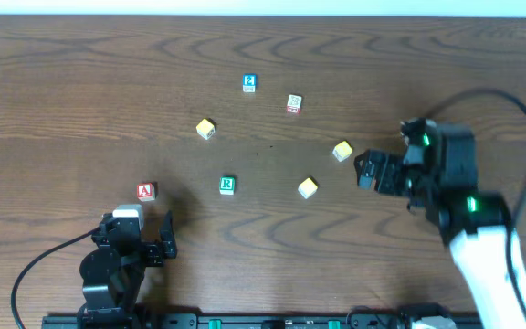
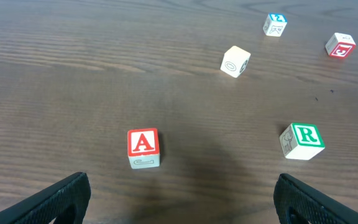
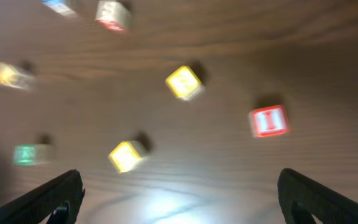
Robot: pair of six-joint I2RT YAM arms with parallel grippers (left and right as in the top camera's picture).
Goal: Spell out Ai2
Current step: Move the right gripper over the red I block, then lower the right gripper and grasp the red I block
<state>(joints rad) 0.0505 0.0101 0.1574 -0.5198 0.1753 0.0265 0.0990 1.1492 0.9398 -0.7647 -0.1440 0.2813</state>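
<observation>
The red "A" block (image 1: pixel 146 191) lies on the table just beyond my left gripper (image 1: pixel 141 228); it also shows in the left wrist view (image 2: pixel 143 148). The blue "2" block (image 1: pixel 249 83) sits far back, and shows in the left wrist view (image 2: pixel 275 24). A red "I" block (image 3: pixel 268 121) shows only in the blurred right wrist view; in the overhead view it is hidden under the right arm. My left gripper (image 2: pixel 182 202) is open and empty. My right gripper (image 1: pixel 373 171) is open and empty above the table, as the right wrist view (image 3: pixel 179 205) shows.
A green "R" block (image 1: pixel 227 185) lies mid-table. Yellow blocks lie at the left back (image 1: pixel 205 129), the centre right (image 1: pixel 341 151) and the centre (image 1: pixel 308 188). A white block with red print (image 1: pixel 293 103) sits near the "2" block.
</observation>
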